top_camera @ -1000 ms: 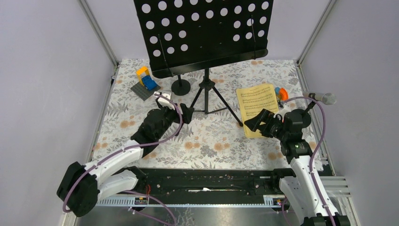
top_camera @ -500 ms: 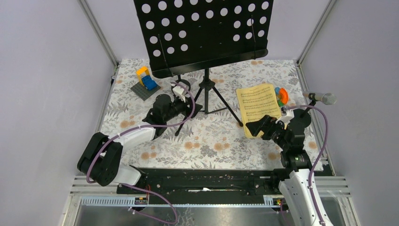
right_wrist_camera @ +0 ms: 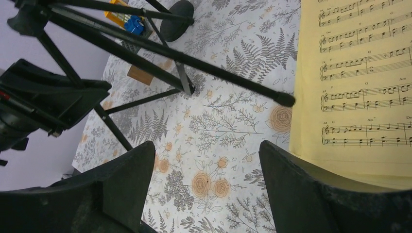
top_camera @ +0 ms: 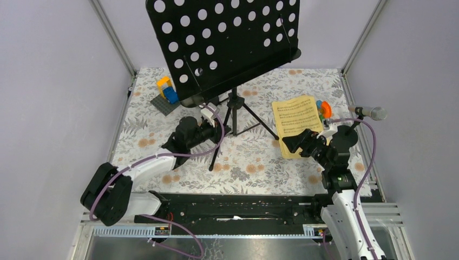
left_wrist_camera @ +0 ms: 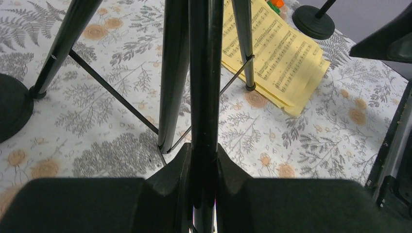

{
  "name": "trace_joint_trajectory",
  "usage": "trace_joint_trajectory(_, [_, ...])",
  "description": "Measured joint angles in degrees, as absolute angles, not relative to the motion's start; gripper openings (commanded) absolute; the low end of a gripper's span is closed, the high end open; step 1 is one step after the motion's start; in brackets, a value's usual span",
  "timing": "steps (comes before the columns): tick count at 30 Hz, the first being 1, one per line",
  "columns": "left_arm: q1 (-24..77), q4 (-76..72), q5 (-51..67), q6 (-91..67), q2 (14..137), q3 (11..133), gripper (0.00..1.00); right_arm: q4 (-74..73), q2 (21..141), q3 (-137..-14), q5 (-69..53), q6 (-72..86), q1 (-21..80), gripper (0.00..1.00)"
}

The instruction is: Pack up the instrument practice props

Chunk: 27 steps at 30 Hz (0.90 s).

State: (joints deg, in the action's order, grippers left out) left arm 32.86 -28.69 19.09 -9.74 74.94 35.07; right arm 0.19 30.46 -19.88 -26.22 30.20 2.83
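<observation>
Key relation: the left gripper (left_wrist_camera: 204,150) is on the music rack (top_camera: 222,43) itself. Its fingers are closed on 1 tripod leg (left_wrist_camera: 204,73) and press it from both sides, about midway between hub and foot.

Leg axis: in the left wrist view the leg runs up and down the picture, square to the line along which the jaws close. From above it slants from the hub at mid-surface towards the near edge. I cannot tell whether that foot touches the surface (top_camera: 249,162).

Rack: it stands far-centre, with the perforated desk leaning over to the left and the post off vertical. The other 2 legs splay to the left and right of the held one. The right-hand foot sits just beside the sheet-music pages (top_camera: 295,116).

Left arm: it reaches low and diagonally from its base at the near left, with the forearm close to the surface and the wrist roughly level. It is clearly the nearer arm for the rack.

Right gripper (right_wrist_camera: 205,150): spread wide and holding nothing. It hovers over the near edge of the yellow pages. 1 finger is above the paper and the other is above bare cloth. The right arm stands upright from its base, bent forward at the wrist.

Judgement: the rack's weight sits high and off-centre, so the coming move depends on that single leg grip. Any slip lets the desk swing.

Also present: a silver microphone (top_camera: 373,112) at the far right, and a disc-based post (left_wrist_camera: 9,111) just left of the legs.
</observation>
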Motion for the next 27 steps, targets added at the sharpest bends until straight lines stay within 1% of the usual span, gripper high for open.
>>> trace_joint_trajectory(8, [38.5,-23.2,11.0,-11.8,64.4,29.3,0.00,3.6,31.6,-17.3,-26.3,32.4,2.8,0.84])
trace_joint_trajectory(13, [41.9,-19.0,3.0,-13.6,59.0,27.4,0.00,4.3,31.9,-16.8,-26.3,33.3,2.8,0.84])
trace_joint_trajectory(14, [42.6,-18.2,1.4,-13.8,58.2,27.2,0.02,4.6,31.9,-16.8,-26.2,33.3,2.8,0.84])
trace_joint_trajectory(15, [43.2,-17.3,-0.2,-14.0,57.4,27.1,0.08,5.1,31.9,-16.8,-26.2,33.3,2.8,0.84])
trace_joint_trajectory(17, [43.8,-16.7,-2.2,-14.4,57.0,27.0,0.36,5.5,32.0,-16.8,-26.2,33.3,2.8,0.84])
trace_joint_trajectory(18, [43.9,-16.7,-3.0,-14.7,57.1,27.0,0.48,5.7,32.1,-16.8,-26.2,33.3,2.8,0.84])
trace_joint_trajectory(19, [44.0,-16.7,-3.9,-15.2,57.2,27.0,0.58,5.9,32.2,-16.8,-26.2,33.3,2.8,0.85])
trace_joint_trajectory(20, [43.9,-16.4,-5.3,-15.7,57.3,27.0,0.71,6.0,32.2,-16.8,-26.2,33.3,2.8,0.85])
trace_joint_trajectory(21, [43.8,-16.0,-6.5,-15.9,57.5,27.0,0.76,6.0,32.2,-16.8,-26.2,33.3,2.8,0.86])
trace_joint_trajectory(23, [43.6,-15.4,-8.0,-15.7,57.5,27.0,0.91,6.0,32.2,-16.8,-26.2,33.3,2.8,0.88])
trace_joint_trajectory(27, [43.5,-14.3,-9.5,-16.2,55.0,27.1,0.93,5.9,31.6,-16.8,-26.2,33.2,2.8,0.90])
